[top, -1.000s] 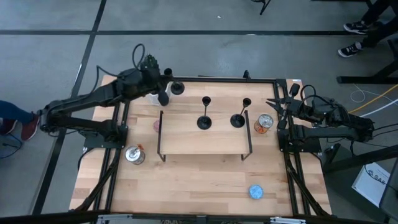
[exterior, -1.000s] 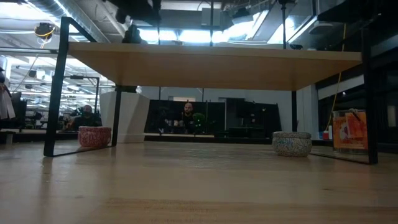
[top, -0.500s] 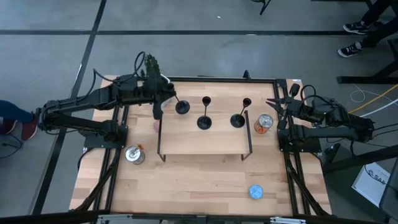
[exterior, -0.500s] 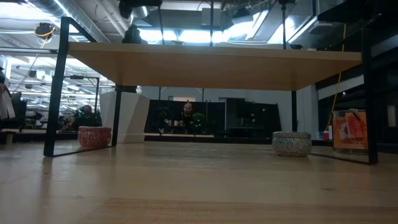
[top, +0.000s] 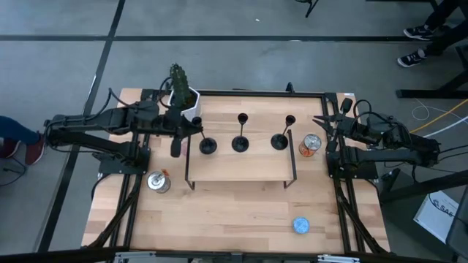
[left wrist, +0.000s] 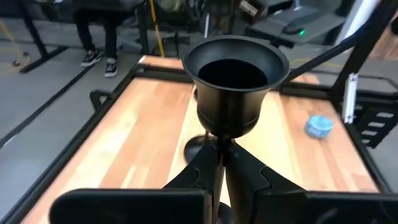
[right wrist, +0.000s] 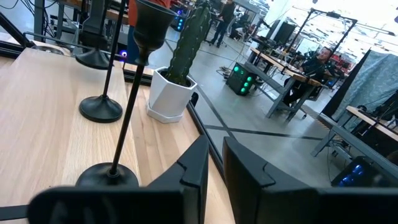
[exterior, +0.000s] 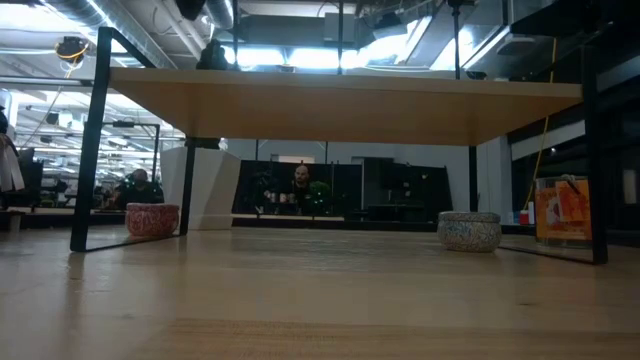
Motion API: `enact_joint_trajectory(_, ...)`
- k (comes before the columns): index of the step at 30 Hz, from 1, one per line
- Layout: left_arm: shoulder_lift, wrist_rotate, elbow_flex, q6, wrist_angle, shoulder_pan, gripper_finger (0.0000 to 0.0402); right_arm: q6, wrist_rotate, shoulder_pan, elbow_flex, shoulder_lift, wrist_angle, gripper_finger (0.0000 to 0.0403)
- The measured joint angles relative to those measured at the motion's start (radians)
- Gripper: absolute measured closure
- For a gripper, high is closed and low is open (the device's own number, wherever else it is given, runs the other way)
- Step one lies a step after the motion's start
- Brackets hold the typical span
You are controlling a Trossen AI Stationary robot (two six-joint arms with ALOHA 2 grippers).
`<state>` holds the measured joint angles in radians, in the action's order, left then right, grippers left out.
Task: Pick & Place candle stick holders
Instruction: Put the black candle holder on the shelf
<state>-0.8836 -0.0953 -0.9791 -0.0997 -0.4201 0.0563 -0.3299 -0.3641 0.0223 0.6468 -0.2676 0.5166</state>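
Three slim black candle stick holders show. Two stand by their round bases on the raised wooden shelf point(top: 241, 166): one in the middle point(top: 240, 143), one toward the right point(top: 278, 141). My left gripper point(top: 191, 131) is shut on the third holder point(top: 208, 145) at the shelf's left end. Its cup point(left wrist: 236, 81) shows large in the left wrist view. My right gripper point(top: 320, 121) waits open at the table's far right, beside the shelf. Its wrist view shows the two standing holders point(right wrist: 124, 124). My left gripper pinches the holder's thin stem point(left wrist: 219, 144) just below the cup, between its two fingers. The fingers come from the table's left and lie across the stem. The holder stays about upright, cup above the fingers. I cannot tell whether its base point(top: 208, 146) touches the shelf.
A cactus in a white pot point(top: 179, 91) stands at the far left. An orange can point(top: 311, 144) is right of the shelf, a metal can point(top: 157, 181) at the left, a blue tin point(top: 300, 225) near the front. Pink point(exterior: 152, 218) and grey point(exterior: 470, 230) tins sit under the shelf.
My left gripper has carried the holder from beside the cactus toward the table's near edge and a little down, to the shelf's left end. The holder has stayed about upright in the hold. The right arm has kept still.
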Motion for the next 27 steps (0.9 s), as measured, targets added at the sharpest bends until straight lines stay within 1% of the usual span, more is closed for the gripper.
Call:
enact_joint_trajectory(9, -0.037, -0.091, 0.000, -0.019, -0.005, -0.010, 0.0389, 0.000, 0.000, 0.000, 0.000, 0.000, 0.000, 0.0350)
enact_joint_trajectory(15, -0.040, -0.096, 0.000, -0.019, -0.013, -0.010, 0.0389, 0.000, 0.000, 0.000, 0.000, 0.000, 0.000, 0.0350)
enact_joint_trajectory(21, -0.040, -0.149, 0.000, -0.044, -0.058, -0.010, 0.0389, 0.000, 0.000, 0.000, 0.000, 0.000, 0.000, 0.0350)
enact_joint_trajectory(27, -0.040, -0.149, 0.000, -0.059, -0.056, -0.010, 0.0379, 0.000, 0.000, 0.000, 0.000, 0.000, 0.000, 0.0350)
